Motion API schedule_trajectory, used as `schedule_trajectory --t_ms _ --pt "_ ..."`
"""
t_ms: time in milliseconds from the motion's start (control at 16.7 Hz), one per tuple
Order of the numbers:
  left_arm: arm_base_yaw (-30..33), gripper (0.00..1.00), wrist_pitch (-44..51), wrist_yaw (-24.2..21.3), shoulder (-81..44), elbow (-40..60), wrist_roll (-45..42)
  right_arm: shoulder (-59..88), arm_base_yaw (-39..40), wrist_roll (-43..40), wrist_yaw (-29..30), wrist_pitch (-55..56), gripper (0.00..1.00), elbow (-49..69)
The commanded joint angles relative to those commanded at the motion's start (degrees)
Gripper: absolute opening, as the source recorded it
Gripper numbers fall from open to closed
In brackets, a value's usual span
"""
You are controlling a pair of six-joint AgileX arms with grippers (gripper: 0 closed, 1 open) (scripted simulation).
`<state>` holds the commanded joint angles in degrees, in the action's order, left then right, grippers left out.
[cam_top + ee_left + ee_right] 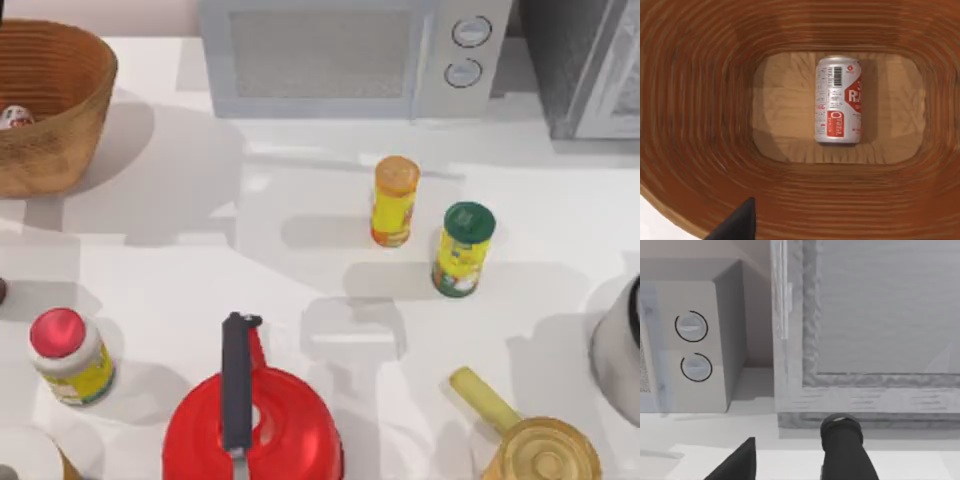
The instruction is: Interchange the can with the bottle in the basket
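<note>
- Left wrist view: the can (838, 100) was seen lying on its side on the floor of the basket (700, 125).
- The basket stood at the table's far left corner.
- Whether either gripper was open or closed could not be told.

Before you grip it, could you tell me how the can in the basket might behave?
The can lies on its side on the flat floor of the basket, so a nudge would probably roll it. Its smooth round wall may slip between fingers. It looks small, likely light.
</note>
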<state>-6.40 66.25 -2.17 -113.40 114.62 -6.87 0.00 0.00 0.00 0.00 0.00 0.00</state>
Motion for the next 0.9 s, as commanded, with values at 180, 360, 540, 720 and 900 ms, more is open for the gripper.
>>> schedule_trajectory --t_ms 180,360,540,720,900 --pt "-0.35 1.0 7.42 -0.69 -13.58 13.95 -0.74 0.0 0.0 0.0 0.0 0.0 1.0 0.0" --pt "-0.51 1.0 13.42 -1.35 -24.95 25.59 -1.25 0.0 0.0 0.0 0.0 0.0 1.0 0.0" --pt "-0.54 1.0 17.7 -1.89 -33.39 34.17 -1.56 0.0 0.0 0.0 0.0 0.0 1.0 0.0" --pt "-0.53 1.0 20.02 -2.21 -38.11 38.96 -1.71 0.0 0.0 0.0 0.0 0.0 1.0 0.0" --pt "-0.53 1.0 20.39 -2.26 -38.88 39.74 -1.73 0.0 0.0 0.0 0.0 0.0 1.0 0.0"
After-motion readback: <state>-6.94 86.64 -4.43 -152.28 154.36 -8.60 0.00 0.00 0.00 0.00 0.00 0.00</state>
